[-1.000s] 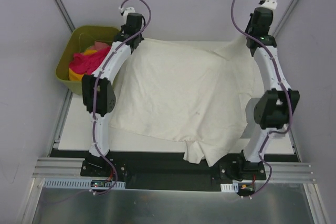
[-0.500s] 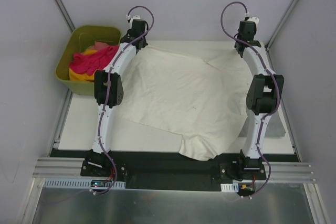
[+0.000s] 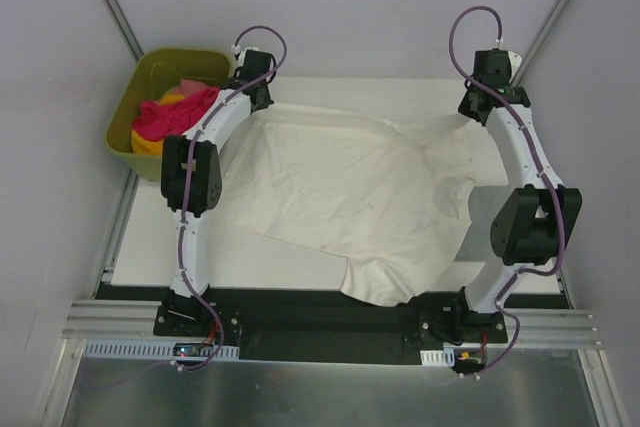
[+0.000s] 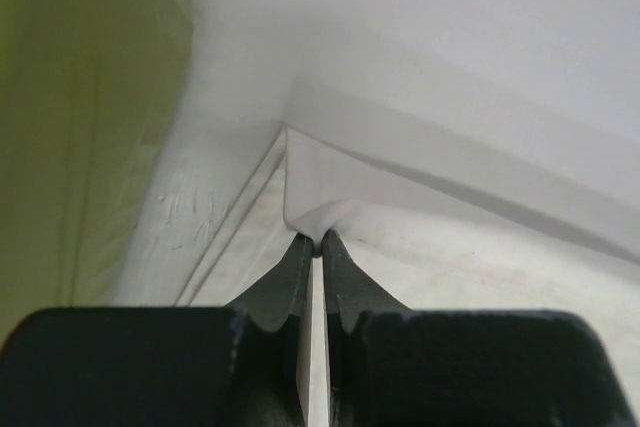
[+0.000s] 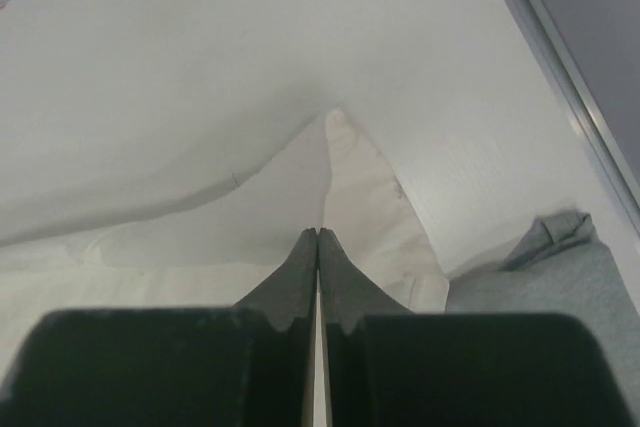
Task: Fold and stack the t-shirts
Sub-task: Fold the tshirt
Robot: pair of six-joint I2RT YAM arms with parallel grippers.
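Observation:
The large cream-white t-shirt [image 3: 340, 192] lies spread over the white table, its near hem hanging over the front edge. My left gripper [image 3: 262, 100] is shut on its far left corner [image 4: 312, 192], close to the table's back left corner. My right gripper [image 3: 470, 112] is shut on its far right corner [image 5: 350, 182]. The far edge is stretched between them. A grey t-shirt [image 3: 490, 209] lies at the right, partly under the white one, and also shows in the right wrist view [image 5: 565, 267]. Pink [image 3: 172, 115] and yellow [image 3: 148, 144] shirts lie in the tub.
The olive-green tub [image 3: 140, 82] stands on the table's far left corner; its wall [image 4: 80, 147] is right beside my left gripper. Grey enclosure walls and a metal frame post [image 5: 570, 77] run close behind and beside the table.
Both grippers have come down at the far end. The white shirt's far edge now lies flatter. The right arm swung out to the right.

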